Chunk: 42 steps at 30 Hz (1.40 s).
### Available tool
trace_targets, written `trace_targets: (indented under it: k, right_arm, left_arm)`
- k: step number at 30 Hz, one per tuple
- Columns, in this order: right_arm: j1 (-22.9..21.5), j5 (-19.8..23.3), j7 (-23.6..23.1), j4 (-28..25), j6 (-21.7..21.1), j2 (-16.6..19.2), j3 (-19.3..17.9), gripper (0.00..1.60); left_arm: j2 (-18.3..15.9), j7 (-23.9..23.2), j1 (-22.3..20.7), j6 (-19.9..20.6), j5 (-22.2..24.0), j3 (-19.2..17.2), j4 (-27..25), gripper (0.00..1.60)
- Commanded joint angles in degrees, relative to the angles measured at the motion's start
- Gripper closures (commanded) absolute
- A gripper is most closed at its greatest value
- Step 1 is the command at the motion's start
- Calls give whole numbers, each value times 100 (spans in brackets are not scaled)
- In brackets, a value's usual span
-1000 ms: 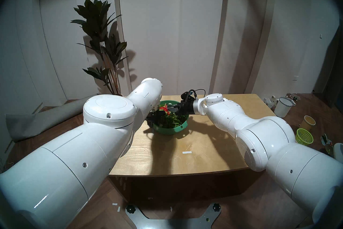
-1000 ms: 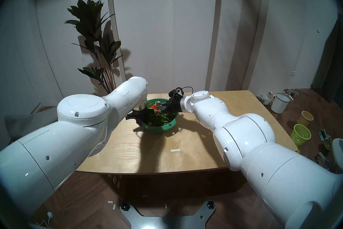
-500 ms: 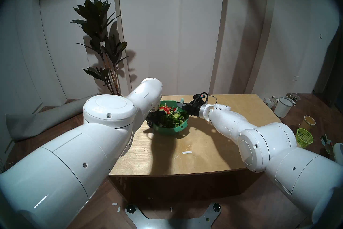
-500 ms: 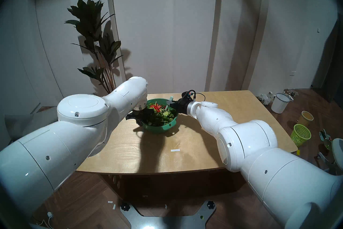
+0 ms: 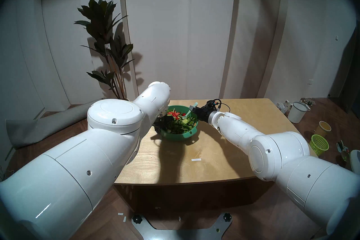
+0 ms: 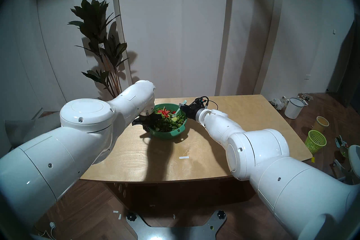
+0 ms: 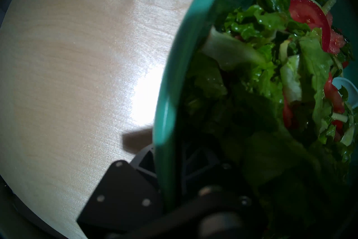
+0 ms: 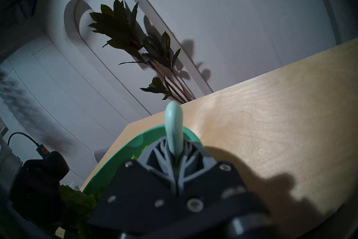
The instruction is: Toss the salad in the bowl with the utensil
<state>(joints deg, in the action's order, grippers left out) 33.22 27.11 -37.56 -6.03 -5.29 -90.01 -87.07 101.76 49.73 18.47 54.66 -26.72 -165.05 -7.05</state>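
We see a wooden table point(image 5: 214, 155) in front of a white wall with tall arches point(image 5: 157, 19). A dark leafy plant point(image 5: 106, 39) stands on the floor behind the far left corner of the table. On the floor to the right of the table there are a white bucket point(image 5: 297, 112), a yellow cup point(image 5: 324, 127) and a lime-green mesh basket point(image 5: 319, 142).

The left arm point(image 5: 78, 155) and the right arm point(image 5: 272, 148) both reach to the far middle part of the table. There stands the green bowl point(image 5: 175, 136), with its small tab handle turned to the near right. The salad point(image 5: 179, 124) fills the bowl: green leaves, red tomato pieces and some cucumber slices.

The left gripper point(image 7: 170, 170) points down at the left side of the bowl. Its jaws are closed on the bowl's rim, one finger outside the wall and one inside, next to the leaves.

The right gripper point(image 8: 175, 153) lies almost level just beside the right rim of the bowl. Its jaws are closed on the handle of the pale mint spoon point(image 5: 190, 112). The end of the handle stands up above the fingers, and the head of the spoon goes down into the salad at the right side of the bowl.
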Motion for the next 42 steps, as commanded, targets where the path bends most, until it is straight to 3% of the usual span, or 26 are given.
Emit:
trace_targets:
  k: [1, 10, 23, 34, 42]
  right_arm:
    - [-258, -9, 161, -121, 21, -378, 23, 160]
    - [-445, -327, 48, -219, -31, -647, 406, 160]
    - [-522, -580, -285, -266, -116, -769, 665, 160]
    - [-672, -675, -501, -377, -72, -589, 697, 160]
    - [-651, -977, -767, -371, -96, -301, 978, 160]
  left_arm:
    - [48, 85, 227, 34, 18, 5, 66, 160]
    - [-69, 35, 164, 34, 71, 5, 67, 160]
    - [-219, 31, 108, 34, 339, 5, 95, 160]
    - [-143, 91, 159, 34, 467, 5, 101, 160]
    - [-33, 125, 206, 34, 459, 5, 90, 160]
